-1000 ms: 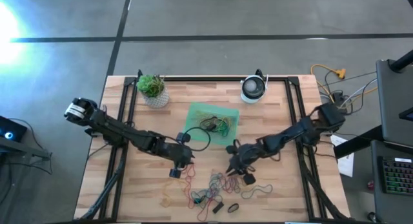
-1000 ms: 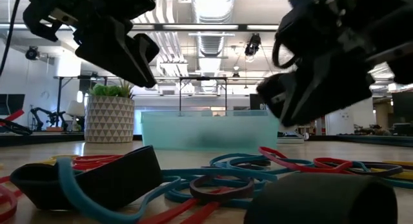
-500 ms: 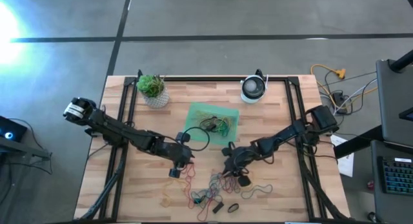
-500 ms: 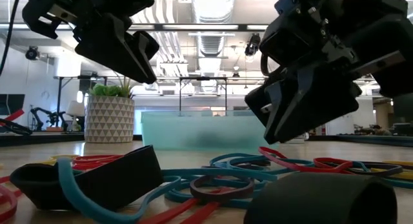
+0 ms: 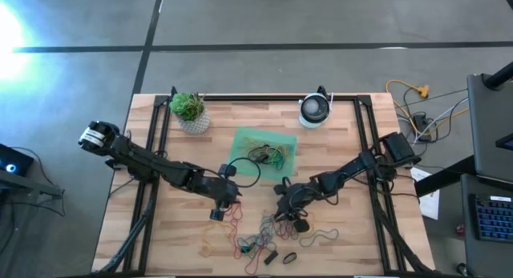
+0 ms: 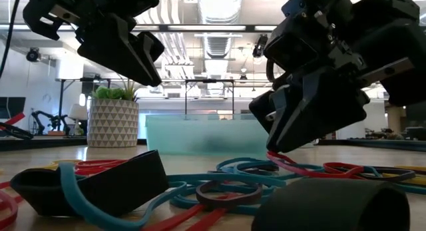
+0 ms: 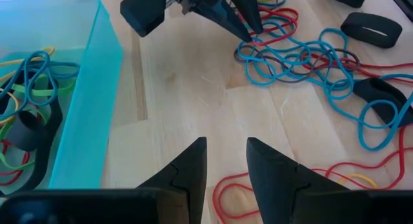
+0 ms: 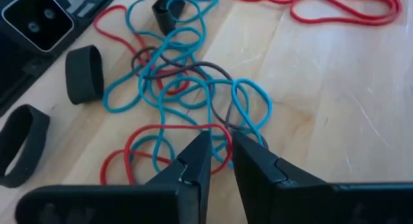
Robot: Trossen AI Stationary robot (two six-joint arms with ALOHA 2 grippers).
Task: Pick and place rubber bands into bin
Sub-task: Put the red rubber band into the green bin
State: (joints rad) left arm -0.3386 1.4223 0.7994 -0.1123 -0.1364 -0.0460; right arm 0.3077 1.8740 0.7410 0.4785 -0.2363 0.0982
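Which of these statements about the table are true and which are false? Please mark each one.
1. The bin already holds some rubber bands. True.
2. The right gripper is above the bin. False: it is low over the loose bands on the table.
3. The plant pot stands inside the bin. False: it stands apart, near a table corner.
4. The left gripper holds nothing. True.
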